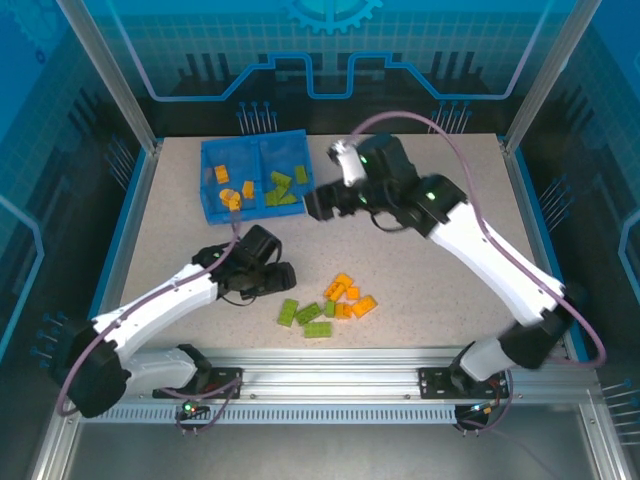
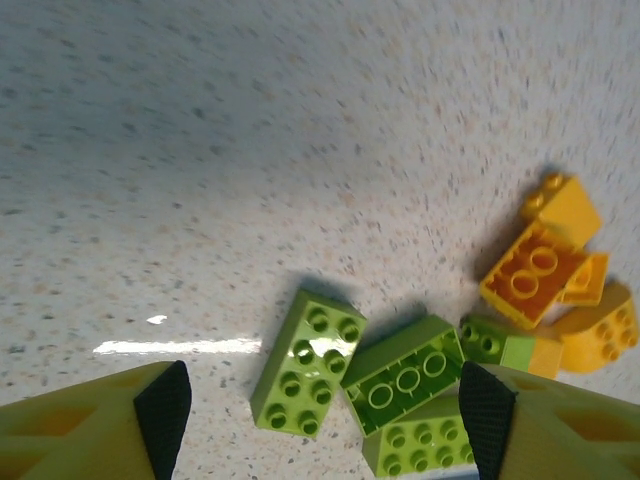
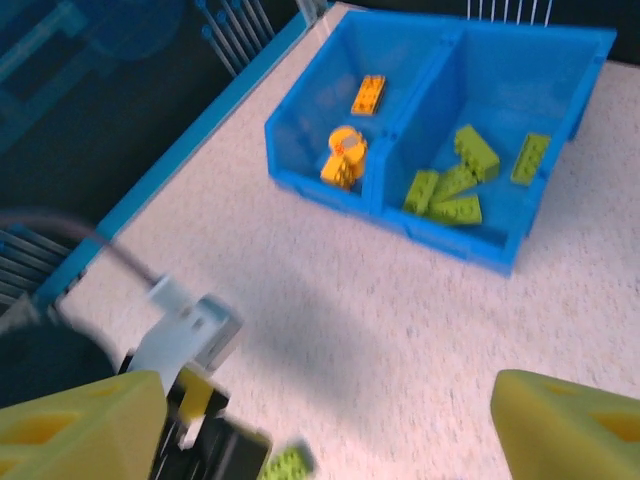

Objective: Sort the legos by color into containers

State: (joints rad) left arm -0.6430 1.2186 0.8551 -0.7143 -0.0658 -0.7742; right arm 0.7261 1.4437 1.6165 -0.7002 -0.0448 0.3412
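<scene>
The blue tray (image 1: pixel 262 213) sits at the back left of the table. Its left compartment holds orange legos (image 3: pixel 345 160), its right one lime green legos (image 3: pixel 455 185). A loose pile of orange and green legos (image 1: pixel 330 300) lies near the front middle. My left gripper (image 1: pixel 283 278) hovers open just left of that pile. In the left wrist view a green brick (image 2: pixel 308 362) and an upturned green brick (image 2: pixel 405 375) lie between its fingers (image 2: pixel 165 410), with orange bricks (image 2: pixel 535 275) to the right. My right gripper (image 1: pixel 316 205) is open and empty, just right of the tray (image 3: pixel 440 235).
Blue frame rails (image 1: pixel 125 230) and transparent walls enclose the speckled table. The left arm's wrist (image 3: pixel 185 340) shows low in the right wrist view, with one green brick (image 3: pixel 288 462) beside it. Open tabletop (image 1: pixel 450 170) stretches right of the right arm.
</scene>
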